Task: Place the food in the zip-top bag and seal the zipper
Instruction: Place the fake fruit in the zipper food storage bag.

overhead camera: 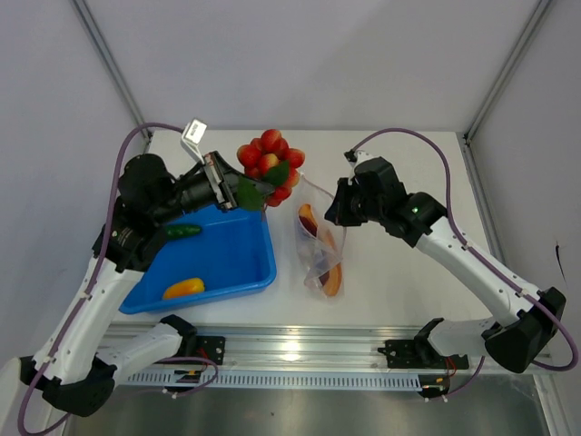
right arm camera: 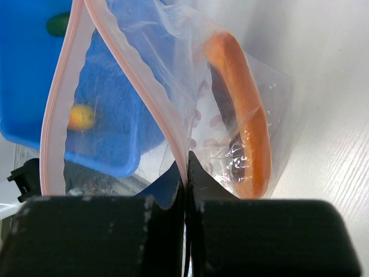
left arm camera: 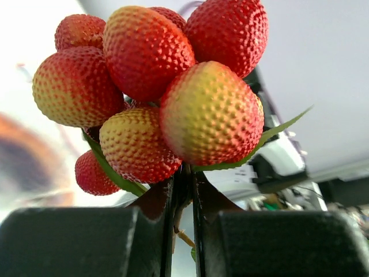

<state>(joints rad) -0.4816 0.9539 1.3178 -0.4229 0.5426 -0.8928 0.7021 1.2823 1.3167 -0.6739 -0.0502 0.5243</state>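
Lying in the zip-top bag [overhead camera: 327,242], one orange-red wedge slice [right arm camera: 256,133]

This is a robotics lab test cell, not a home or kitchen. A bare white table [overhead camera: 408,272] is boxed in behind and on both sides by plain pale wall panels [overhead camera: 300,54] joined by metal struts [overhead camera: 107,59]. An aluminium rail [overhead camera: 300,350] along the table's near edge carries two robot arms [overhead camera: 467,262], and purple cables [overhead camera: 399,132] loop above the table. The food [overhead camera: 270,163] over the table is imitation fruit.
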